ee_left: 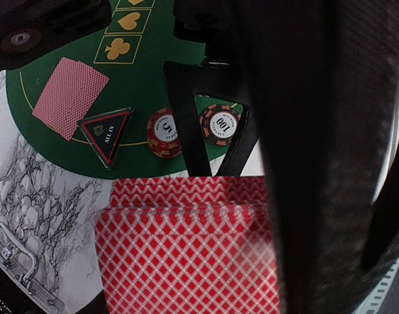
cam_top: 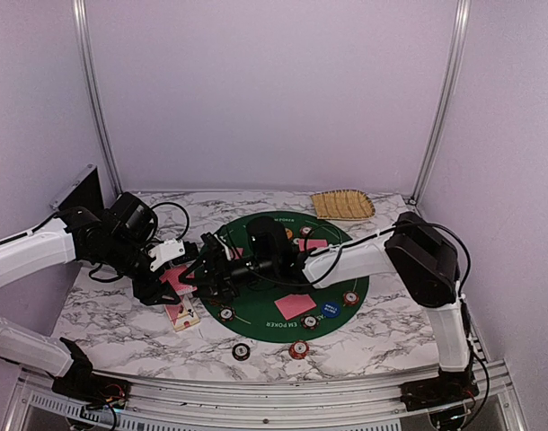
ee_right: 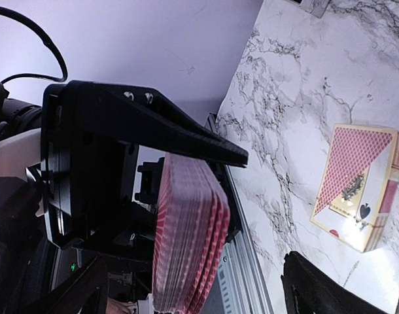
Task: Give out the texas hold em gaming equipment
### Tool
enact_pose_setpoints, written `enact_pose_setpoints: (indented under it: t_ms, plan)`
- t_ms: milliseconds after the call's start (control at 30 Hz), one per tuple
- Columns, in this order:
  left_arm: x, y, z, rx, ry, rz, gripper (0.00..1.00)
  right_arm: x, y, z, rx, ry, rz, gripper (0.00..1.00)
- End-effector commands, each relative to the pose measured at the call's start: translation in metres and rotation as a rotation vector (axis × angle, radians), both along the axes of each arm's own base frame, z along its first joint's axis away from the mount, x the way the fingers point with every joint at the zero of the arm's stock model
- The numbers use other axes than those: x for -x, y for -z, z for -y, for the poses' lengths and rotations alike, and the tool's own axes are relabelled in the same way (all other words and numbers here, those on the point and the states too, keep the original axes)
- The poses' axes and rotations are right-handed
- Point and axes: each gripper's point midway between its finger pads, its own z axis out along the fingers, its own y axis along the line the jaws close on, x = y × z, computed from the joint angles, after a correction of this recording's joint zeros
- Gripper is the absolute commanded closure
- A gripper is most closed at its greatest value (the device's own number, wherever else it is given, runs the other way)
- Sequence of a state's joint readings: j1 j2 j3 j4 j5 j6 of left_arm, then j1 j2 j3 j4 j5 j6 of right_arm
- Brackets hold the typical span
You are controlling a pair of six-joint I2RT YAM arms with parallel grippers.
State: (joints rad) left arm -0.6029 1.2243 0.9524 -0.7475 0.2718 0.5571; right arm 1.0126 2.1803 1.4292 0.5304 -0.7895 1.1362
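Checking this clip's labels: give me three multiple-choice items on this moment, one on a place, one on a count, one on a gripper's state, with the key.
1. Where does the card box lie?
A. on the marble table, left of the green mat
B. in the woven tray
C. at the mat's centre

2. How many poker chips lie off the mat, near the table's front edge?
A. none
B. two
C. five

3. What is the left gripper doing?
A. open, empty
B. shut on a chip
C. shut on the deck of red-backed cards

Key: 1 A, it rests on marble beside the mat; 2 B, one dark, one red; 3 C, the deck sits clamped in it.
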Motion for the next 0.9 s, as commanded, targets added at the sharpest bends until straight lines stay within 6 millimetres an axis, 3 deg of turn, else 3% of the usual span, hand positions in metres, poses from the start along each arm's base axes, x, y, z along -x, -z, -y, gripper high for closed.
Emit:
enact_pose_setpoints:
  t_ms: [0,567,867]
  plan:
    - [-0.001,-0.009,0.003,0.024,0.007,0.009,1.0,0.002,-0.01,-0.016,-0.036,-0.03,0.001,0.1]
    - [-0.001,-0.008,0.003,0.024,0.004,0.003,1.0,-0.003,0.008,-0.047,-0.014,-0.047,-0.051,0.14]
    - [0.0,-0.008,0.003,0.024,0.005,0.004,1.0,-0.017,0.027,-0.036,0.035,0.003,-0.088,0.21]
